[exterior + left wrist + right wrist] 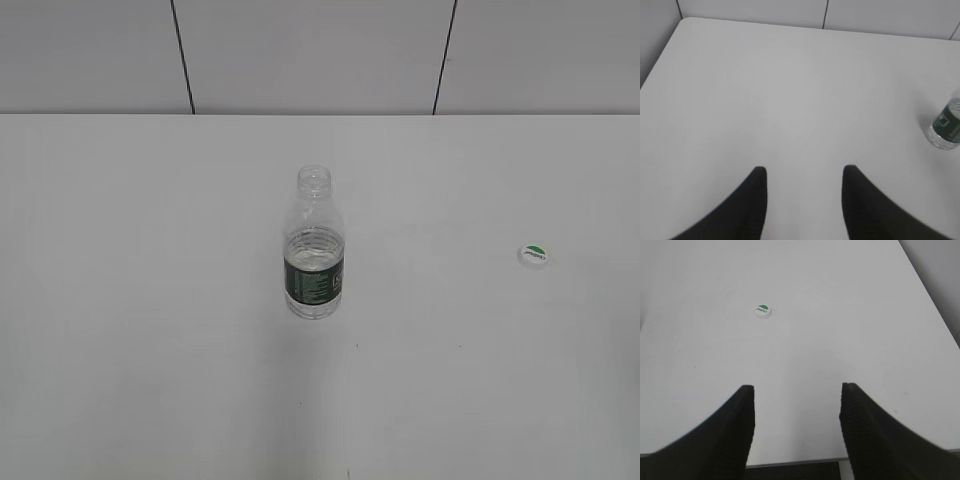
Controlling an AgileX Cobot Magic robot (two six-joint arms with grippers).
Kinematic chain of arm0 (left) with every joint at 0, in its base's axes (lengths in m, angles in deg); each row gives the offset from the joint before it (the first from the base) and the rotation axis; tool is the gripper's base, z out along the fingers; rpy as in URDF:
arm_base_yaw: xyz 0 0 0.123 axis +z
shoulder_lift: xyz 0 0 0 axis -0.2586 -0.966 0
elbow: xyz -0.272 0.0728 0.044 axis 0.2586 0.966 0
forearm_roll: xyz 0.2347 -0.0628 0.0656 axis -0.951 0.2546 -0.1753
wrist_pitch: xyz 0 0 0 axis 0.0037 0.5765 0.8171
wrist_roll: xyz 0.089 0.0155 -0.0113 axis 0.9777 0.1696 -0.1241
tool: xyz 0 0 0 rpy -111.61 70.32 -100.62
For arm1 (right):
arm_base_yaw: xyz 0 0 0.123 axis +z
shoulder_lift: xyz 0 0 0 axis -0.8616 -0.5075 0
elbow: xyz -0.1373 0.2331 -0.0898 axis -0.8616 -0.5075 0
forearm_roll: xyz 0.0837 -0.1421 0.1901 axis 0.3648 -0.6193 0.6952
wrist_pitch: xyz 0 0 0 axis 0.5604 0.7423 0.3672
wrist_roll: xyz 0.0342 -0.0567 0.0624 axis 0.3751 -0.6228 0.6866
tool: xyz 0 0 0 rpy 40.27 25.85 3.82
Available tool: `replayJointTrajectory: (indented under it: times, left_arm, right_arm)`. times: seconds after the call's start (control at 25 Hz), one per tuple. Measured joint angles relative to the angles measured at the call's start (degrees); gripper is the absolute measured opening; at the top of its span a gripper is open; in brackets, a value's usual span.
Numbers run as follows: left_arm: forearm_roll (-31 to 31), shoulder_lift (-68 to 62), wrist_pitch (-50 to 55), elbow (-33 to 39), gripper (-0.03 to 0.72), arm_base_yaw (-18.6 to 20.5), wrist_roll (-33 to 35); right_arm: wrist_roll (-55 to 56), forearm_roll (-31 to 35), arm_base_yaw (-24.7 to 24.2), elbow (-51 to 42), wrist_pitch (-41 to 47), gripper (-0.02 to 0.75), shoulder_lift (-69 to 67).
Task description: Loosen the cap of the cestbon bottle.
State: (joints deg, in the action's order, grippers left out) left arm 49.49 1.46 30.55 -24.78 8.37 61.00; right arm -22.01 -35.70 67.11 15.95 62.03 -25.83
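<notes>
The bottle is clear, with a dark green band and white print around its lower part. The cap is white with a green half-circle on top. The table is plain white. The gripper fingers are black.

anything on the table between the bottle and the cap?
Nothing: bare white table between the cestbon bottle, standing upright with its neck open, and the cap lying off to its right. Exterior view shows the whole stretch.
</notes>
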Motion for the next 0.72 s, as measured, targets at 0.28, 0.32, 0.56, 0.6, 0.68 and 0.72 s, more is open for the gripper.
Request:
replayJointTrajectory:
  times: [0.28,0.32,0.56,0.6,0.68,0.72]
  left_arm:
    - [-2.47,0.00,0.00,0.00,0.302,1.35,0.00]
    - [-2.61,0.00,0.00,0.00,0.299,1.35,0.00]
    - [-2.73,0.00,0.00,0.00,0.286,2.06,0.00]
    - [-2.73,0.00,0.00,0.00,0.285,2.81,0.00]
    - [-2.75,0.00,0.00,0.00,0.285,4.66,0.00]
    - [-2.75,0.00,0.00,0.00,0.285,5.59,0.00]
  right_arm:
    - [0.00,-0.06,0.00,-0.05,0.00,0.425,0.00]
    - [0.00,-0.06,0.00,-0.05,0.00,0.425,0.00]
    - [0.00,-0.06,0.00,-0.05,0.00,0.425,0.00]
    - [0.00,-0.11,0.00,-0.05,0.00,0.425,0.00]
    - [0.00,-0.24,-0.38,-0.05,0.00,0.425,0.00]
    - [0.00,-0.35,-0.76,-0.05,0.00,0.425,0.00]
